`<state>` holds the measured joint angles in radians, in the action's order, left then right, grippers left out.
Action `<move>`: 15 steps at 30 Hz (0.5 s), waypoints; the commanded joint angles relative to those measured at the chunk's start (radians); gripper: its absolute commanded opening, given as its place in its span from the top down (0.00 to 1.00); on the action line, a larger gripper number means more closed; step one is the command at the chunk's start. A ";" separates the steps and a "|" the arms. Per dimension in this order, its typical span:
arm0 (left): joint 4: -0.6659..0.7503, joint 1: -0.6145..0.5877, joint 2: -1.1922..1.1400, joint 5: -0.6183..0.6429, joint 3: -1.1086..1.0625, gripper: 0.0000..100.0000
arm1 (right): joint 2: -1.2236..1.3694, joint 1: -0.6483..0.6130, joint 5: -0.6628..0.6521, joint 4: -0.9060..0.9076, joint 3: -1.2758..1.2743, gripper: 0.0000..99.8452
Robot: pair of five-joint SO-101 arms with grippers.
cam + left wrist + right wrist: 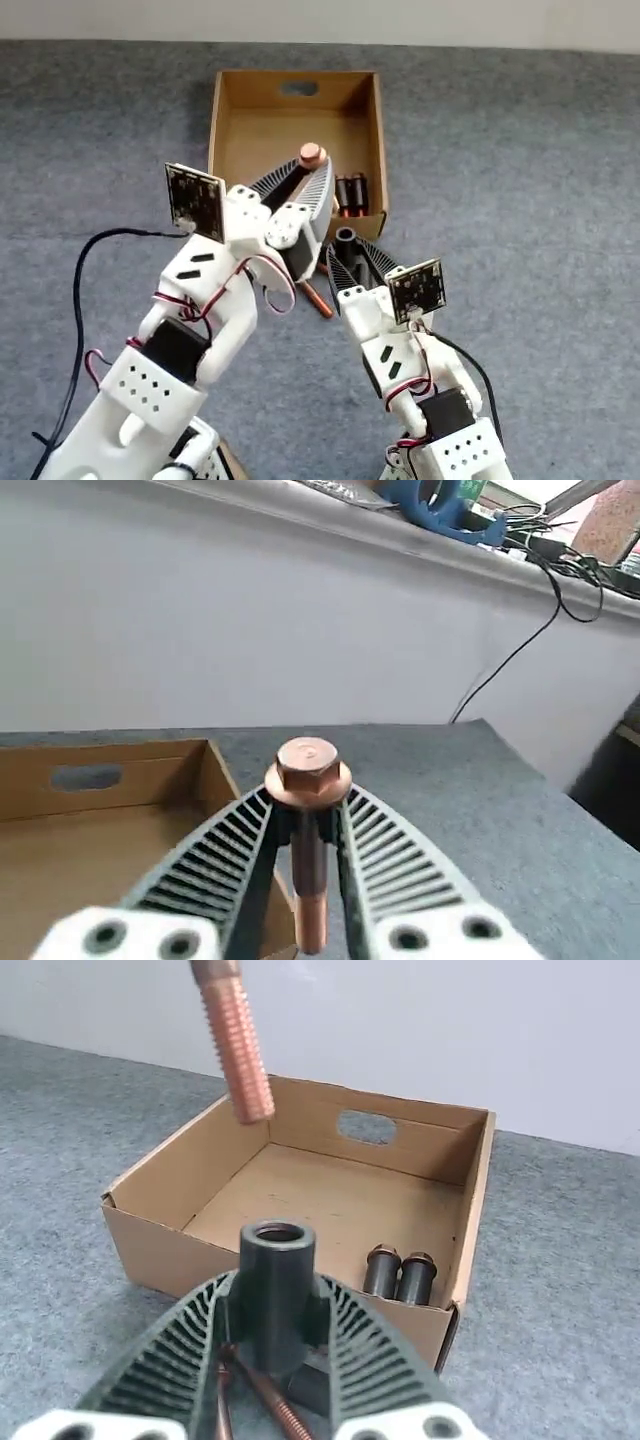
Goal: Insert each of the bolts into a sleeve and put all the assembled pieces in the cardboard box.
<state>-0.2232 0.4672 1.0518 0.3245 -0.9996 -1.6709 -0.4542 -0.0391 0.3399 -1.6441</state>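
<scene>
Copper-coloured hex-head bolt [308,772]: upright with its head on top and its threaded shaft pointing down; it is held in the air and, in the high view, sits over the front half of the box
Left gripper [308,805]: clenched on the bolt's shaft just under the head, one ribbed black finger on each side
Dark grey cylindrical sleeve [276,1280]: upright with its open bore facing up, just outside the box's front wall near its right end
Right gripper [275,1300]: grasping the sleeve around its lower body
Bolt and sleeve: apart; in the right wrist view the threaded tip hangs higher than the sleeve's mouth and off to one side
Open brown cardboard box [213,130]: on the carpet beyond both arms, with a hand slot in its far wall
Two assembled bolt-and-sleeve pieces [350,192]: side by side and touching, in the box's front right corner
Loose copper bolt [318,300]: lying on the carpet between the two arms, below the right gripper
Grey carpet [520,150]: covers the table
</scene>
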 commanded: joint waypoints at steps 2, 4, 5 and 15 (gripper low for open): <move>0.025 0.081 -0.005 0.009 0.059 0.99 | -0.016 -0.005 0.011 -0.025 0.005 0.99; 0.005 0.096 -0.005 0.009 0.059 0.99 | -0.016 -0.005 0.011 -0.025 0.005 0.99; -0.012 0.097 -0.005 0.009 0.059 0.99 | -0.016 -0.005 0.011 -0.024 0.005 0.99; -0.077 0.091 -0.005 0.005 0.061 0.99 | -0.016 -0.005 0.011 -0.024 0.005 0.99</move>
<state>-0.2984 0.5531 1.0472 0.3261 -0.9996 -1.6709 -0.4542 -0.0391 0.3399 -1.6441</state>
